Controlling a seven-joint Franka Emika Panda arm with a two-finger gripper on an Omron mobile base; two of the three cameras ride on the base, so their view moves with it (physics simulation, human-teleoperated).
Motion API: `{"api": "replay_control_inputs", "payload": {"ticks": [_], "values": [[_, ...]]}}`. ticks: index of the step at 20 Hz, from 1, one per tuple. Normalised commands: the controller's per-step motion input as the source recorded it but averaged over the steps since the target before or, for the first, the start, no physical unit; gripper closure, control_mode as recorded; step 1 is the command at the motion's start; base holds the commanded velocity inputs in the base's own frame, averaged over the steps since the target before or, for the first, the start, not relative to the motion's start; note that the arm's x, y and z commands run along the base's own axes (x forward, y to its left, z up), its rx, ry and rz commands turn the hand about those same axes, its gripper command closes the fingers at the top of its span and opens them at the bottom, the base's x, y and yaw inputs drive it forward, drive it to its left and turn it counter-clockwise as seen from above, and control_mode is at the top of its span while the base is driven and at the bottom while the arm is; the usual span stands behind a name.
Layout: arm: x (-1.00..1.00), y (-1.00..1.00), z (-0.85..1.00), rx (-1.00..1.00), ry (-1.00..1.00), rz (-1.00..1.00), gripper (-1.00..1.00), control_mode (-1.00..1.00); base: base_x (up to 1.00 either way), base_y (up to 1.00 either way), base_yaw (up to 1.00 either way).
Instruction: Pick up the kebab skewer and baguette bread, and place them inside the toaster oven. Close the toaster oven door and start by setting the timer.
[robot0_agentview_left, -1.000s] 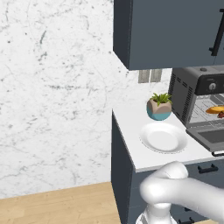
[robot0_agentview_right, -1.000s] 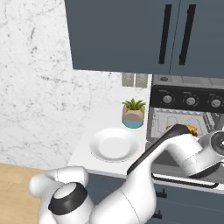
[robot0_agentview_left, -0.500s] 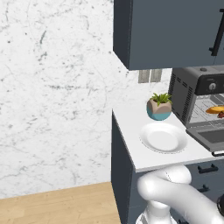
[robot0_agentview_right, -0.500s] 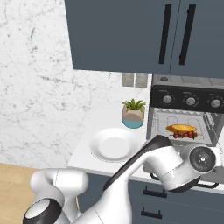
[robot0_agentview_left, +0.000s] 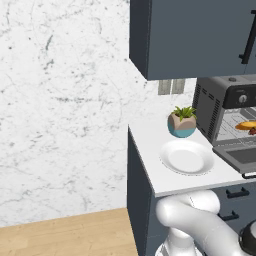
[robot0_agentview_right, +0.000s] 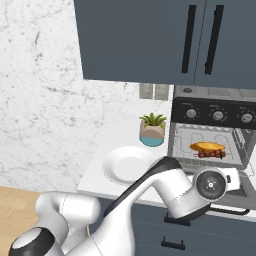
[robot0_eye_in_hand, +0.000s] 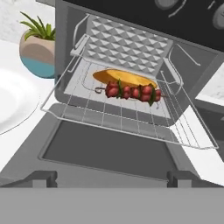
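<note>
The toaster oven (robot0_agentview_right: 215, 112) stands open at the counter's right end. Its door (robot0_eye_in_hand: 105, 151) lies folded down flat in front of the cavity. On the silver wire rack (robot0_eye_in_hand: 109, 111) rests the golden baguette bread (robot0_eye_in_hand: 124, 78), and the reddish-brown kebab skewer (robot0_eye_in_hand: 131, 91) lies just in front of it, touching it. Both also show inside the cavity: baguette bread (robot0_agentview_right: 207, 146), kebab skewer (robot0_agentview_right: 212, 154). My gripper (robot0_eye_in_hand: 112, 180) hangs open and holds nothing, low in front of the door's near edge and facing the cavity.
A white plate (robot0_agentview_right: 127, 162) sits on the counter left of the oven, with a small potted plant (robot0_agentview_right: 152, 130) behind it. Three round knobs (robot0_agentview_right: 218, 115) line the oven's top panel. Dark cabinets (robot0_agentview_right: 150, 40) hang overhead. The counter (robot0_agentview_left: 150, 172) ends at the left.
My hand has drawn back out of the oven and dropped to the front of the open door. Baguette and skewer stay on the rack. The jaws stayed open.
</note>
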Motion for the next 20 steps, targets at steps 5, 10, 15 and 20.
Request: {"api": "replay_control_inputs", "payload": {"ticks": [5,10,15,20], "values": [[0.04,-0.04,0.01,0.04,0.0,-0.01,-1.0,-1.0,0.0,0.0,0.0],[0.05,-0.05,0.0,0.12,0.0,-0.04,-1.0,-1.0,0.0,0.0,0.0],[0.0,-0.27,0.0,0.15,0.0,-0.04,-1.0,-1.0,0.0,0.0,0.0],[0.0,-0.26,0.0,0.07,0.0,0.0,-1.0,-1.0,0.0,0.0,0.0]]}}
